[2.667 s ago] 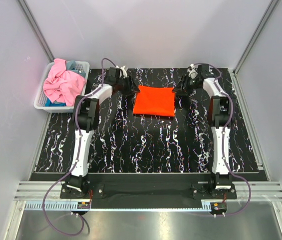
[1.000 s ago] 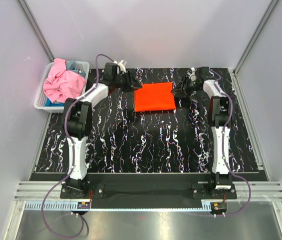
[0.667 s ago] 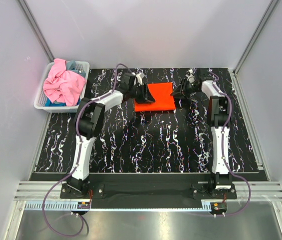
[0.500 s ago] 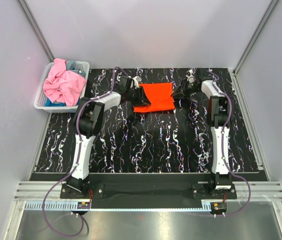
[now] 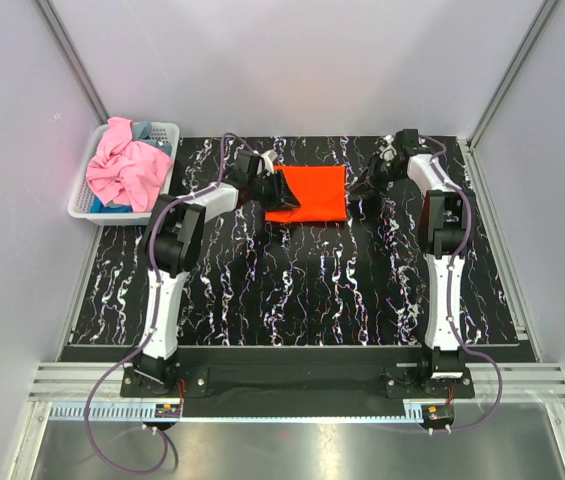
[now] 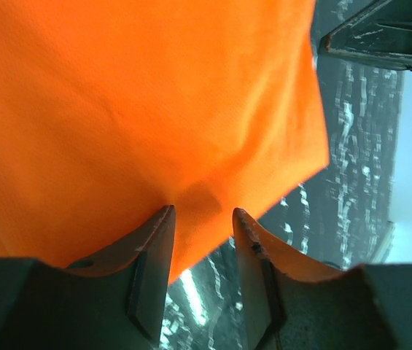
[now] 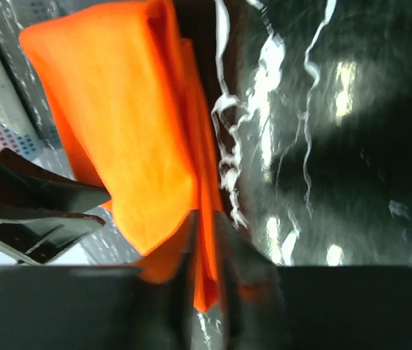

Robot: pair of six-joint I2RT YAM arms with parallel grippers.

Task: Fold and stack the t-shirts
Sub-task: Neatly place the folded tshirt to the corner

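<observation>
The folded orange t-shirt (image 5: 312, 193) lies at the back middle of the table. My left gripper (image 5: 267, 187) is at its left edge, which looks slightly raised. In the left wrist view the jaws (image 6: 202, 211) stand partly open, with the orange cloth (image 6: 140, 95) lying across and between the tips. My right gripper (image 5: 370, 182) is at the shirt's right edge. In its wrist view the narrow jaws (image 7: 204, 215) are shut on a fold of orange cloth (image 7: 118, 109). The pink t-shirt (image 5: 122, 168) and a bit of the blue-grey one (image 5: 143, 130) sit crumpled in the basket.
The white lattice basket (image 5: 80, 210) stands off the table's back left corner, beside the left wall. The black marbled table (image 5: 292, 290) stretches toward the arm bases. Walls close in on the back and both sides.
My left gripper stayed at the shirt's left edge. My right gripper's jaws narrowed onto the right edge, and the shirt shifted slightly.
</observation>
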